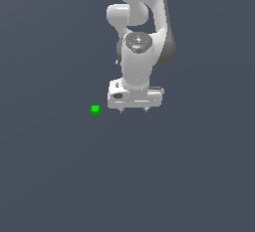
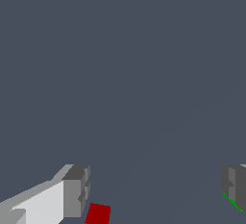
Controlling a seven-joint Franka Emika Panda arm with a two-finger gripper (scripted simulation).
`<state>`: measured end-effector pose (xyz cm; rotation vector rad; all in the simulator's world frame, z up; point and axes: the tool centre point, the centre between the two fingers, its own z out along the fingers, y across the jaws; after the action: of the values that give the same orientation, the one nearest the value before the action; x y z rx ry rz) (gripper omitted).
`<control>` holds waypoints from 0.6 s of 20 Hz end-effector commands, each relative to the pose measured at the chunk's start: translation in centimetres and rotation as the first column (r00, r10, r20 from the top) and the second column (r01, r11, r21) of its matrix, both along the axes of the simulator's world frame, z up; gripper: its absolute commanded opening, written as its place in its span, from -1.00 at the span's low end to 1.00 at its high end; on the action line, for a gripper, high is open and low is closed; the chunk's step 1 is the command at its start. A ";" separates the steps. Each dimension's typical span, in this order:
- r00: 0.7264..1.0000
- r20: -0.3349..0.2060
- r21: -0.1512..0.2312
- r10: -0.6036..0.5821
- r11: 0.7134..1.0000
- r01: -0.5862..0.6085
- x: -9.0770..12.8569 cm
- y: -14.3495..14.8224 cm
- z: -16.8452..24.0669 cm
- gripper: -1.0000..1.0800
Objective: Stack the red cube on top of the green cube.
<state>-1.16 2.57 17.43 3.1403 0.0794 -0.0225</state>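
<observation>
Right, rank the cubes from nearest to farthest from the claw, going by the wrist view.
1. red cube: between the fingers of the open claw, close to one finger.
2. green cube: only a sliver shows, by the other finger; the exterior view puts it outside the claw.
Only these two things are there to rank.

Flat, plain slate-grey ground surface [image 1: 55, 176] fills the exterior view edge to edge; uniform colour, no markings, seams or texture visible. Same matte grey-blue surface [image 2: 120, 64] takes up nearly all of the wrist view, with only a faint diagonal change of shade running across its lower half. No other non-task objects show in either view.
</observation>
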 end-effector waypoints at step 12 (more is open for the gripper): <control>0.998 0.005 0.000 -0.060 0.998 0.060 -6.3 1.4 -3.3 0.92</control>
<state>-6.44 3.75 14.64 3.1414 0.0004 -0.0163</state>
